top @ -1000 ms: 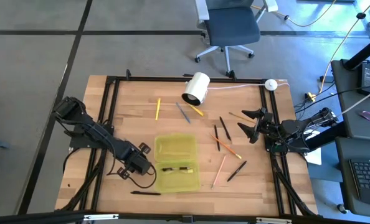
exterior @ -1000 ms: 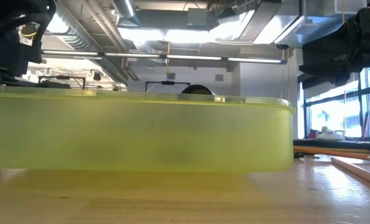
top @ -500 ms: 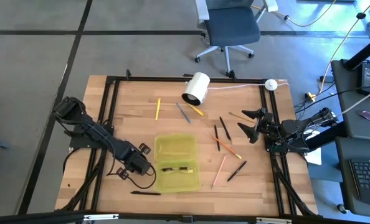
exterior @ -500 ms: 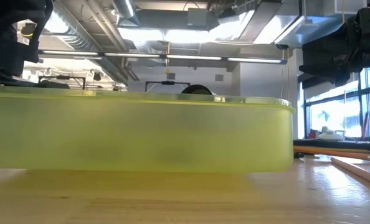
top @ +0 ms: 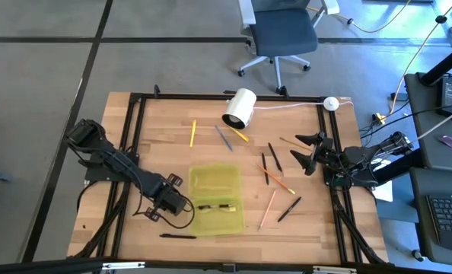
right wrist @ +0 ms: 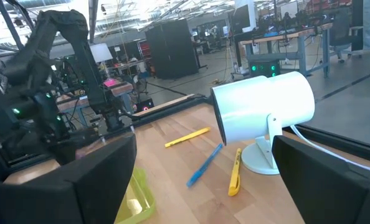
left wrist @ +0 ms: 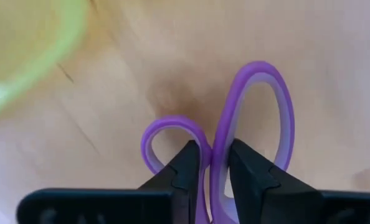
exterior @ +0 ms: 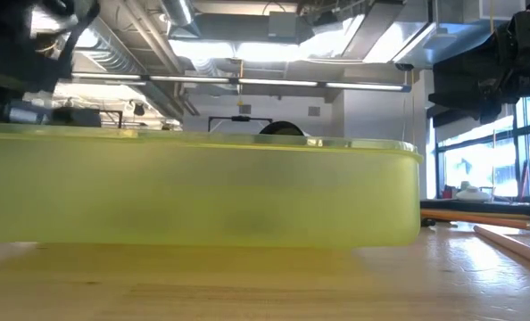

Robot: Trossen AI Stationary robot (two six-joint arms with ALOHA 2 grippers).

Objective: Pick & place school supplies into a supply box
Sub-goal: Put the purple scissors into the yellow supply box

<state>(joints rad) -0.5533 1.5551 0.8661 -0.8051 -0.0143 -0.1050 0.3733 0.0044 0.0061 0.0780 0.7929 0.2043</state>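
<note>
- The left gripper (left wrist: 210, 171) sits low on the tabletop (top: 165, 137) just beside the supply box (top: 217, 196), its fingers (left wrist: 185, 165) pinching the purple-handled scissors (left wrist: 260, 118) between the two loops.
- Pick step: next it needs a lift, then a short carry over the box's near wall.
- The right gripper (top: 306, 152) waits by the loose pencils (top: 275, 176), fingers spread wide.

Scissors (left wrist: 247, 124) lie left of the supply box (top: 217, 179).
</note>
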